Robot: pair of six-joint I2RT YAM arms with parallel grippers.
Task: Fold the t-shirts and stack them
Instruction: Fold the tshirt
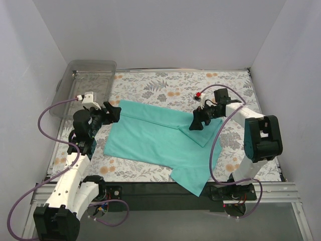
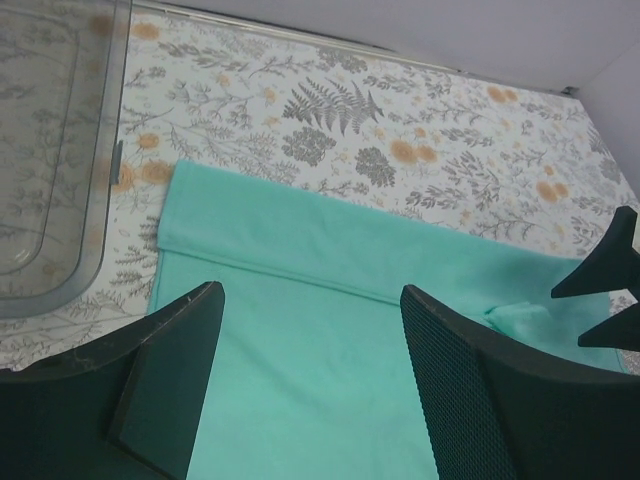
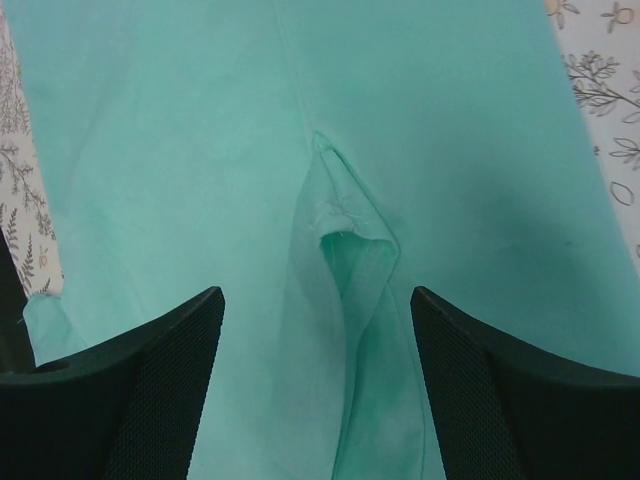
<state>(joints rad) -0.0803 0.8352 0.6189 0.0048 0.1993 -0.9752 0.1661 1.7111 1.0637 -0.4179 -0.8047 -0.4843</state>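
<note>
Both empty, left pincer (image 1: 114, 111) gaping over t-shirt (image 1: 150, 140) fold, right pincer (image 1: 196, 123) gaping above sleeve seam

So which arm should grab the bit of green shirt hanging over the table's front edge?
Probably the right. The right fingers hover open nearer the overhanging corner of the thin teal-green t-shirt; the left fingers are at its far-left edge.

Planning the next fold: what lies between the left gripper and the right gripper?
Only the teal t-shirt, spread on the floral tablecloth; the top view shows it.
</note>
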